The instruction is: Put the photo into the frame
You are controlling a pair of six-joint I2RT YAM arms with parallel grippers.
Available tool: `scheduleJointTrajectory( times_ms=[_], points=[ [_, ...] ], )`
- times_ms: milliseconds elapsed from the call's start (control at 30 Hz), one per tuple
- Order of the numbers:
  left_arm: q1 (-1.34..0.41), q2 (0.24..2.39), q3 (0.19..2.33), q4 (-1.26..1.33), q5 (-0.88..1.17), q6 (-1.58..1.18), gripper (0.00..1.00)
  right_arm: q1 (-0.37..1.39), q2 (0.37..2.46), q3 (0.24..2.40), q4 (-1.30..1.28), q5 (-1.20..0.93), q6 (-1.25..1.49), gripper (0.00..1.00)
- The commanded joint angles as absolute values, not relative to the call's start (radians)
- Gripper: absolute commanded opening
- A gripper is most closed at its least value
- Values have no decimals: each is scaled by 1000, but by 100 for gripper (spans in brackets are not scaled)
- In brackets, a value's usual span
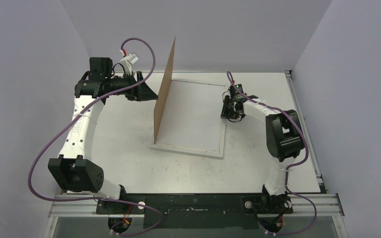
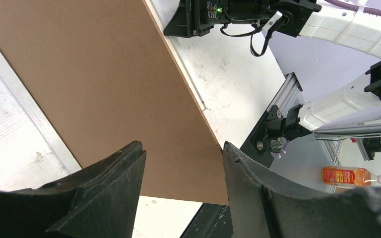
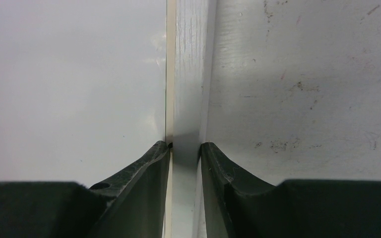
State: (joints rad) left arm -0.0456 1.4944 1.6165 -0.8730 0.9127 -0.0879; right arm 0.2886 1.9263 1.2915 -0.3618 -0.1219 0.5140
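The white frame [image 1: 188,149] lies flat at the table's middle. Its brown backing board [image 1: 164,94] stands upright on the frame's left edge. The frame's inside shows only a plain white sheet; no sunset photo is in view. My left gripper [image 1: 148,92] is open just left of the board, at its upper part. In the left wrist view the board [image 2: 104,84] fills the space beyond the spread fingers of that gripper [image 2: 183,153]. My right gripper [image 1: 227,114] is shut on the frame's right rail [image 3: 191,74], one finger on each side of it [image 3: 185,147].
Purple walls enclose the table on three sides. A metal rail [image 1: 302,119] runs along the right table edge. In the left wrist view the right arm [image 2: 238,15] shows beyond the board, and an orange bottle [image 2: 349,175] lies off the table.
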Motion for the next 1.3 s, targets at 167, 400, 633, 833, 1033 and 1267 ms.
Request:
scheduleJointTrajectory(
  times_ms=[167, 400, 633, 833, 1033, 1267],
  points=[
    [-31, 1486, 1628, -885, 841, -35, 56, 276, 1929, 1281, -312, -122, 540, 22],
    [-31, 1486, 1628, -888, 841, -34, 56, 272, 1927, 1268, -298, -133, 549, 7],
    [-31, 1486, 1628, -889, 841, -32, 56, 269, 1921, 1249, -285, -145, 553, 5],
    [-31, 1489, 1630, -889, 841, -34, 56, 265, 1912, 1244, -287, -155, 542, 17],
    [-31, 1490, 1632, -887, 844, -36, 56, 265, 1874, 1245, -286, -146, 538, 67],
    [-31, 1491, 1631, -885, 844, -37, 55, 264, 1873, 1269, -293, -155, 543, 71]
  ],
)
